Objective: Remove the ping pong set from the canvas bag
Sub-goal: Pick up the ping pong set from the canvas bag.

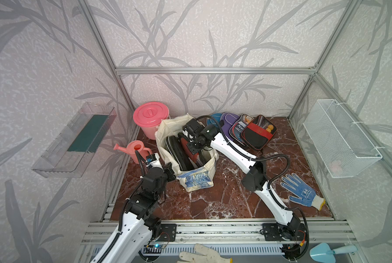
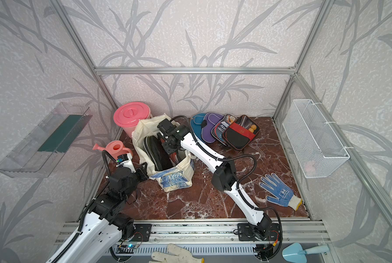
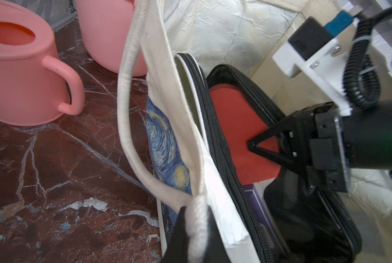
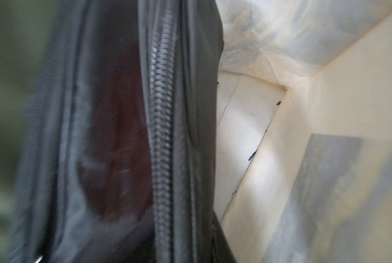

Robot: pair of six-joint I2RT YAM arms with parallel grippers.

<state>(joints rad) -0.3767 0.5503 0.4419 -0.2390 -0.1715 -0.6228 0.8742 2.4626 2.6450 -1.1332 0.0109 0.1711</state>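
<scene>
The cream canvas bag (image 1: 165, 127) (image 2: 174, 180) stands upright at the table's left middle. My left gripper (image 1: 171, 173) (image 3: 196, 209) is shut on the bag's white rope handle (image 3: 131, 127) at the near rim. My right gripper (image 1: 194, 149) (image 2: 170, 148) reaches down inside the bag, shut on a black zippered case with a red paddle (image 3: 231, 118) (image 4: 122, 136). An olive case (image 3: 186, 91) stands beside it in the bag. Teal (image 1: 214, 119), purple (image 1: 230, 123), navy (image 1: 239, 129) and black-red (image 1: 256, 136) cases lie overlapped at the back right.
A pink lidded bucket (image 1: 150, 118) and a pink watering can (image 1: 137, 149) stand left of the bag. A blue dotted glove (image 1: 301, 190) lies at the right. A wire basket (image 1: 340, 136) hangs on the right wall, a clear shelf (image 1: 76, 141) on the left.
</scene>
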